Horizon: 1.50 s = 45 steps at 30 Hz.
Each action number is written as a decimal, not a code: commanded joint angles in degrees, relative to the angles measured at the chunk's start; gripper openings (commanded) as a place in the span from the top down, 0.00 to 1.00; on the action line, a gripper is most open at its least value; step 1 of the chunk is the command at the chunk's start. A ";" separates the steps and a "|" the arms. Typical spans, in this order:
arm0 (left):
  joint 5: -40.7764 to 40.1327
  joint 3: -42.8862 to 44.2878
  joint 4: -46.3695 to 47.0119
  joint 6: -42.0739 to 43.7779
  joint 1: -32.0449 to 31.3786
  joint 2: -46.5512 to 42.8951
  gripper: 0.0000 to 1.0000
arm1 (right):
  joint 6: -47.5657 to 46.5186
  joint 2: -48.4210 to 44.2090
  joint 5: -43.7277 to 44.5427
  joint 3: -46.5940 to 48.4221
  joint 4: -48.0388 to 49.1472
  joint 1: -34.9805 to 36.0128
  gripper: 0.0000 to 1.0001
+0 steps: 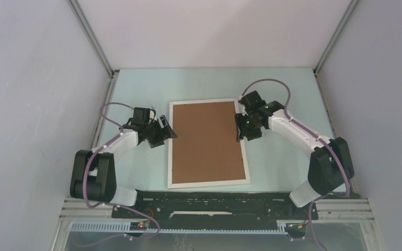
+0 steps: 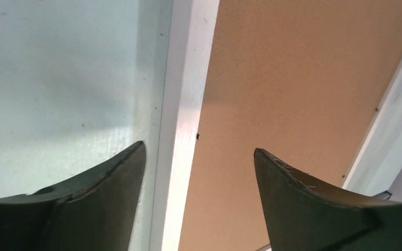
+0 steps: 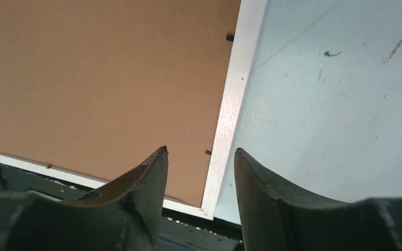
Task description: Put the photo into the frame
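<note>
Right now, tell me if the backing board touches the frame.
Touching. Left wrist view: the backing board lies inside the frame, edge tight against its rail.

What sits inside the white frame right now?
A plain brown backing board fills the frame, lying flat on the table. Anything beneath the board, the photo included, is covered and cannot be seen.
</note>
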 commanded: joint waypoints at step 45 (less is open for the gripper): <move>8.21 7.25 0.03 4.11 5.02 4.11 0.21 | 0.59 3.93 -11.86 -18.47 22.21 -18.57 0.91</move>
